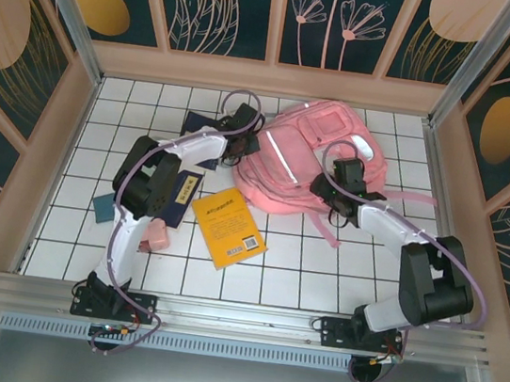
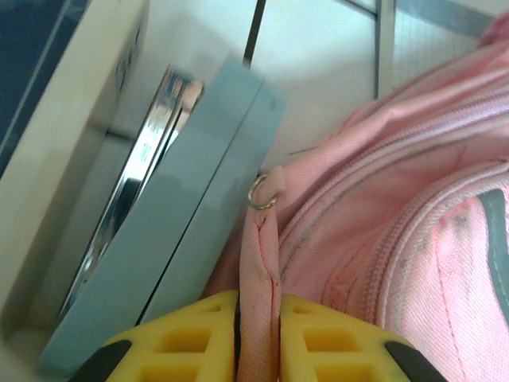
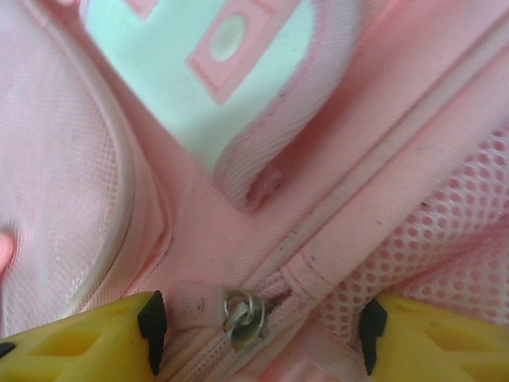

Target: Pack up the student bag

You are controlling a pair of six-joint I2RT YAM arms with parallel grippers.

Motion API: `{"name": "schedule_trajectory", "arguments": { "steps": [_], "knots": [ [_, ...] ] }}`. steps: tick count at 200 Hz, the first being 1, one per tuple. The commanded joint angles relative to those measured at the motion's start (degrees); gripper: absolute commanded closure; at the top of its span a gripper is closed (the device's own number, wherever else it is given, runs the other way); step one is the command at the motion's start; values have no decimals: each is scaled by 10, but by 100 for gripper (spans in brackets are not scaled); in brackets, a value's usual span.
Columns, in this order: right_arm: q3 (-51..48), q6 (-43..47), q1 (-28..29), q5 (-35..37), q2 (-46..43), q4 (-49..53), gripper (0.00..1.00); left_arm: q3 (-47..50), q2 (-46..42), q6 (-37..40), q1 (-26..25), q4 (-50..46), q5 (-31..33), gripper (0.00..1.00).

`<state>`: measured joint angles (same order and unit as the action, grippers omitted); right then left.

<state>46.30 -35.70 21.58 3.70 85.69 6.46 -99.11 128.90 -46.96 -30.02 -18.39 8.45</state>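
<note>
Closely, left pincer [image 2: 258, 338] pinching pull strap [image 2: 260, 263] of student bag [image 1: 307, 156], right pincer [image 3: 258, 326] spread astride zipper ring [image 3: 241, 312], both cropped below.

I work in a robot lab cell, a boxed-in test booth. My left arm [image 1: 146, 185] and right arm [image 1: 415, 271] are bolted to an aluminium rail [image 1: 238, 314] at the near edge of a white tabletop [image 1: 320, 267] ruled in a square grid, with purple cables [image 1: 480, 291] looping off the joints. Printed wall panels [image 1: 225, 1] of leaves and gold ovals, set between aluminium posts [image 1: 70, 18], close the table in on three sides, and the student bag [image 1: 311, 161] and a yellow book [image 1: 228, 227] lie loose on the grid.
</note>
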Motion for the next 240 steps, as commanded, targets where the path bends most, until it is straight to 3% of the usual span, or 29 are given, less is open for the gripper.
{"name": "schedule_trajectory", "arguments": {
  "steps": [1,28,49,71,103,162,204,240],
  "knots": [
    [11,-18,46,-70,43,31,34,-77,40,40,-4,-28,8,79],
    [52,-9,51,-75,72,36,33,-141,60,65,0,-48,9,75],
    [80,3,53,-78,72,46,32,-150,38,74,0,-58,6,63],
    [99,19,51,-57,44,66,31,-107,-16,76,0,-43,-12,43],
    [106,34,39,-33,-2,93,30,14,-119,63,-7,18,-44,34],
    [22,-19,0,-58,-107,77,29,175,-224,50,-82,75,-48,38],
    [-118,-108,-92,-191,-205,-21,30,230,-253,43,-167,111,-44,43],
    [-189,-171,-133,-260,-218,-116,31,249,-260,76,-233,126,-21,49]
  ]
}}
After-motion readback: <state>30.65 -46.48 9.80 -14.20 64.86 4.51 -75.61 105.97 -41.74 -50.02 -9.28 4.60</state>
